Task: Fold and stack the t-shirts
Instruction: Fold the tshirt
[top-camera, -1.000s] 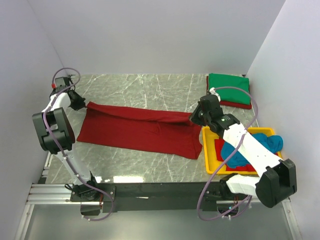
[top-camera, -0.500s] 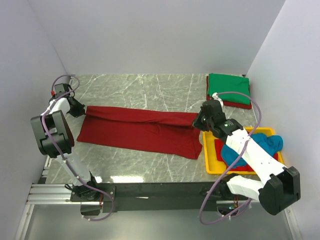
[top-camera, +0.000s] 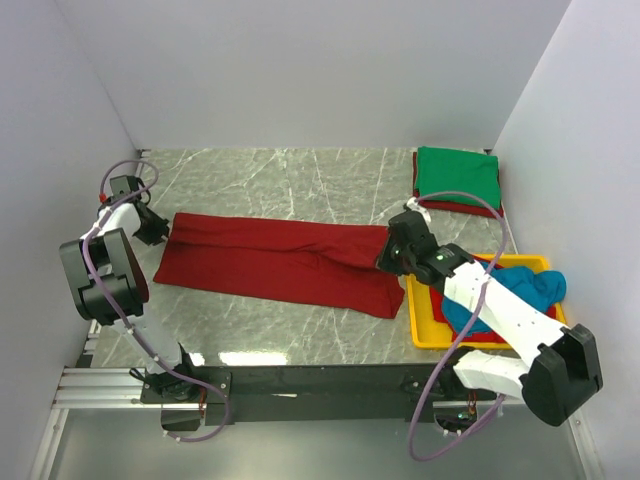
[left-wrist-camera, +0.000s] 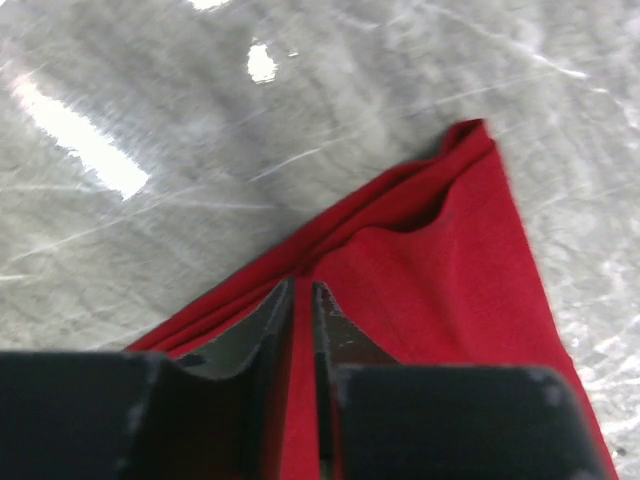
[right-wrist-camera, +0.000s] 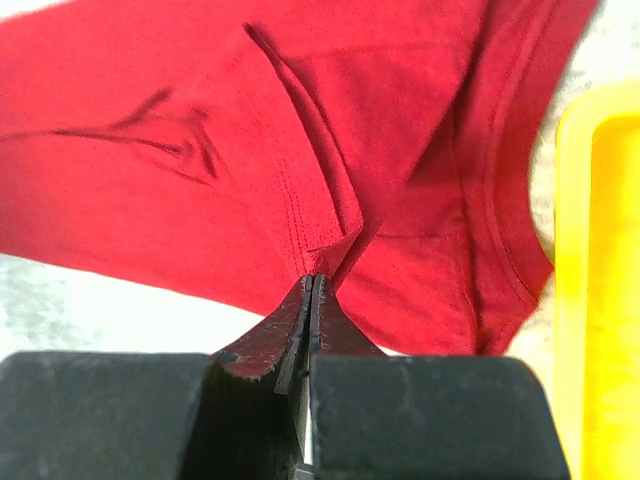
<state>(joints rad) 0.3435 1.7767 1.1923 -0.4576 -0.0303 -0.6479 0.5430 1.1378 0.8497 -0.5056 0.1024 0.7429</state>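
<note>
Right gripper (right-wrist-camera: 311, 285) is clamped tight on a fold of the dark red t-shirt (top-camera: 275, 262), which is spread out flat ahead of its tips. Left gripper (left-wrist-camera: 303, 295) has cloth in a thin gap between its jaws, honestly can't tell if it's pinching.

My left fingers (left-wrist-camera: 252, 332) look matt and scuffed; red shirt (top-camera: 270, 262) soft matt cloth, table (top-camera: 300, 175) glossy stone, tray (top-camera: 414, 318) smooth plastic.

- Top view: bright, even overhead light; shadows faint and soft; white glare patches along the table's (top-camera: 300, 175) front edge
- Left wrist: hard glare streaks across the table; left gripper (left-wrist-camera: 302, 286) dark and blurred in the foreground
- Right wrist: table blown out to white; red t-shirt (right-wrist-camera: 200, 150) sharp, seams legible
</note>
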